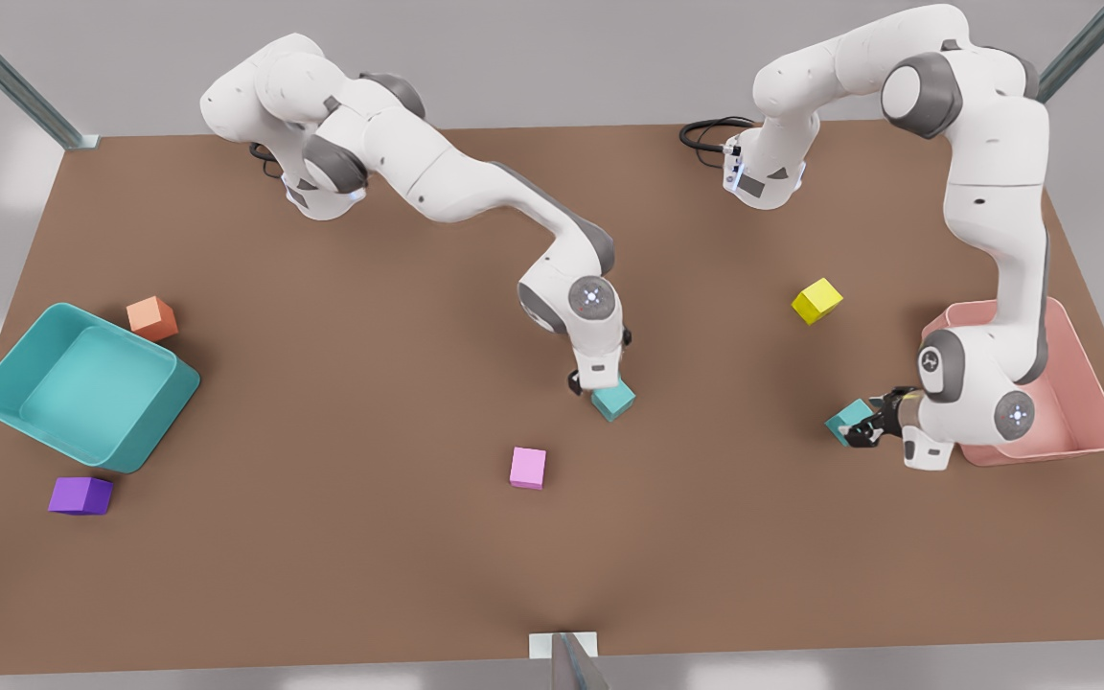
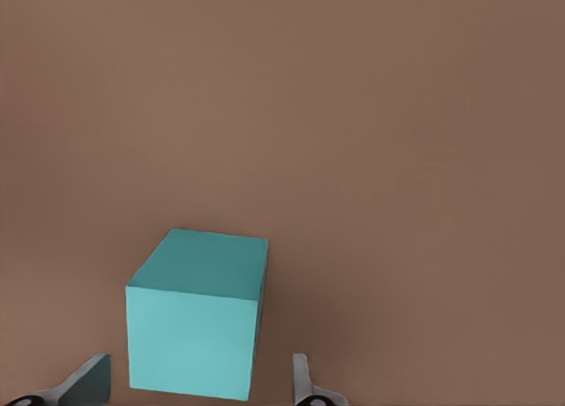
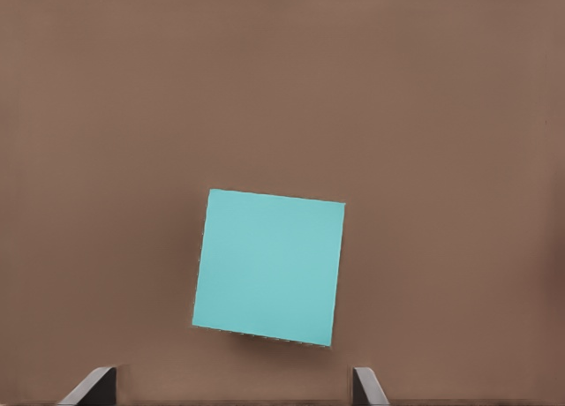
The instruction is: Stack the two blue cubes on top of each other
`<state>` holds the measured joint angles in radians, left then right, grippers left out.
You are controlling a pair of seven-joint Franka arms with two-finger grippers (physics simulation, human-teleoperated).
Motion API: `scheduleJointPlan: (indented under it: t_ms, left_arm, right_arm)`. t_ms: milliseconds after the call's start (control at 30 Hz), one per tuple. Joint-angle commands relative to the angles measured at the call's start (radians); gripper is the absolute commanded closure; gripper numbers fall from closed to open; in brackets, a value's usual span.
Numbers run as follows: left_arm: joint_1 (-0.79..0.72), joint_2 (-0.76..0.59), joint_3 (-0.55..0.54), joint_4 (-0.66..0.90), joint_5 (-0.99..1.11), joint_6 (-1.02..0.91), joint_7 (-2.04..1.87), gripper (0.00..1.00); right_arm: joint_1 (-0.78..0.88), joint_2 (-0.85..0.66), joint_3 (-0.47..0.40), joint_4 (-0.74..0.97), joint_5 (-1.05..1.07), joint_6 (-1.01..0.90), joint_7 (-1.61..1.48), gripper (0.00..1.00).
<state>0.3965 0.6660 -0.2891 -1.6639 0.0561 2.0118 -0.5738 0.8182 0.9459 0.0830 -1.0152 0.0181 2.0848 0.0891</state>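
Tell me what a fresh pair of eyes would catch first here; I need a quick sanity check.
Each arm is at a small teal cube with its tool open. The right tool points straight down over the mid-table teal cube. The left tool reaches in tilted at the other teal cube, beside the pink plastic bin at the front view's right. The two cubes lie well apart on the brown table, nothing stacked yet.
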Motion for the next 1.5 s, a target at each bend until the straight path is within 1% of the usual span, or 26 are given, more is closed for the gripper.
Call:
scheduleJointPlan:
  t_ms: [0, 33, 100, 133, 167, 200, 233, 267, 300, 333, 367, 467, 500, 533, 567, 600, 667, 700, 767, 833, 867, 1000, 1133, 1233, 1333, 1467]
  left_arm:
    - [0.002, 0.006, -0.001, -0.007, 0.039, 0.084, -0.179, 0.00]
    - [0.002, 0.012, -0.001, -0.007, 0.041, 0.096, -0.179, 0.00]
    - [0.004, 0.020, 0.001, -0.010, 0.042, 0.114, -0.176, 0.00]
    - [0.005, 0.027, 0.001, -0.013, 0.042, 0.128, -0.176, 0.00]
    - [0.004, 0.032, 0.001, -0.013, 0.042, 0.140, -0.178, 0.00]
    - [0.004, 0.046, 0.001, -0.013, 0.042, 0.147, -0.176, 0.00]
    - [0.004, 0.046, 0.001, -0.013, 0.042, 0.147, -0.178, 0.00]
    - [0.004, 0.049, 0.001, -0.014, 0.042, 0.147, -0.176, 0.00]
    - [0.005, 0.055, 0.001, -0.014, 0.042, 0.147, -0.178, 0.00]
    - [0.012, 0.055, 0.001, -0.014, 0.042, 0.147, -0.178, 0.00]
    - [0.012, 0.057, 0.001, -0.014, 0.042, 0.148, -0.178, 0.00]
    - [0.010, 0.064, 0.001, -0.011, 0.042, 0.156, -0.178, 0.03]
    - [0.010, 0.064, 0.001, -0.010, 0.042, 0.156, -0.181, 0.21]
    - [0.010, 0.064, 0.001, -0.010, 0.042, 0.156, -0.181, 0.35]
    - [0.008, 0.061, -0.001, -0.008, 0.042, 0.148, -0.181, 0.41]
    - [0.002, 0.054, -0.001, -0.007, 0.042, 0.137, -0.181, 0.41]
    - [-0.004, 0.020, -0.016, -0.002, 0.041, 0.090, -0.187, 0.40]
    - [-0.002, -0.002, -0.044, 0.004, 0.041, 0.053, -0.193, 0.38]
    - [-0.002, -0.065, -0.116, 0.004, 0.039, -0.047, -0.202, 0.38]
    - [-0.010, -0.120, -0.232, 0.004, 0.041, -0.113, -0.222, 0.38]
    - [-0.085, -0.143, -0.266, 0.003, 0.042, -0.125, -0.256, 0.37]
    - [-0.441, -0.129, -0.266, 0.075, 0.041, -0.082, -0.465, 0.37]
    - [-0.580, -0.069, -0.259, 0.133, 0.042, -0.028, -0.603, 0.37]
    - [-0.620, -0.040, -0.255, 0.147, 0.074, 0.012, -0.658, 0.37]
    - [-0.596, 0.020, -0.242, 0.151, 0.172, 0.044, -0.653, 0.37]
    - [-0.550, 0.038, -0.229, 0.157, 0.174, 0.047, -0.606, 0.37]
  right_arm:
    - [-0.027, -0.169, 0.001, -0.005, -0.015, -0.259, -0.035, 0.00]
    - [-0.042, -0.303, -0.005, -0.005, -0.015, -0.455, -0.114, 0.00]
    - [-0.079, -0.493, -0.008, -0.003, -0.015, -0.676, -0.121, 0.00]
    - [-0.218, -0.614, -0.012, -0.006, -0.006, -0.816, -0.104, 0.00]
    - [-0.487, -0.634, -0.014, -0.010, 0.038, -0.972, -0.114, 0.00]
    - [-0.747, -0.619, -0.020, -0.038, 0.034, -0.994, -0.121, 0.00]
    - [-0.838, -0.644, -0.042, -0.153, 0.031, -0.947, -0.121, 0.00]
    - [-0.846, -0.734, -0.058, -0.382, -0.001, -0.761, -0.123, 0.00]
    - [-0.850, -0.763, -0.060, -0.604, -0.026, -0.491, -0.121, 0.00]
    - [-0.879, -0.730, -0.060, -0.825, -0.035, -0.156, -0.121, 0.00]
    - [-0.878, -0.716, -0.060, -0.902, -0.035, -0.068, -0.121, 0.00]
    - [-0.875, -0.780, -0.054, -0.895, -0.035, -0.161, -0.121, 0.00]
    - [-0.875, -0.782, -0.051, -0.895, -0.035, -0.163, -0.121, 0.00]
    - [-0.880, -0.802, -0.049, -0.892, -0.038, -0.170, -0.121, 0.00]
    - [-0.878, -0.855, -0.048, -0.890, -0.036, -0.229, -0.121, 0.00]
    - [-0.880, -0.871, -0.048, -0.888, -0.036, -0.235, -0.121, 0.00]
    - [-0.875, -0.869, -0.048, -0.767, -0.035, -0.411, -0.103, 0.00]
    - [-0.880, -0.857, -0.048, -0.760, -0.027, -0.425, -0.097, 0.00]
    - [-0.866, -0.860, -0.048, -0.758, -0.024, -0.427, -0.092, 0.00]
    - [-0.864, -0.855, -0.048, -0.758, -0.024, -0.427, -0.092, 0.00]
    - [-0.864, -0.854, -0.048, -0.758, -0.024, -0.427, -0.092, 0.00]
    - [-0.864, -0.842, -0.048, -0.758, -0.024, -0.427, -0.092, 0.00]
    - [-0.864, -0.837, -0.048, -0.758, -0.024, -0.425, -0.092, 0.00]
    - [-0.864, -0.829, -0.048, -0.757, -0.024, -0.425, -0.092, 0.00]
    - [-0.864, -0.828, -0.048, -0.757, -0.024, -0.425, -0.092, 0.00]
    - [-0.863, -0.828, -0.048, -0.757, -0.023, -0.425, -0.094, 0.00]
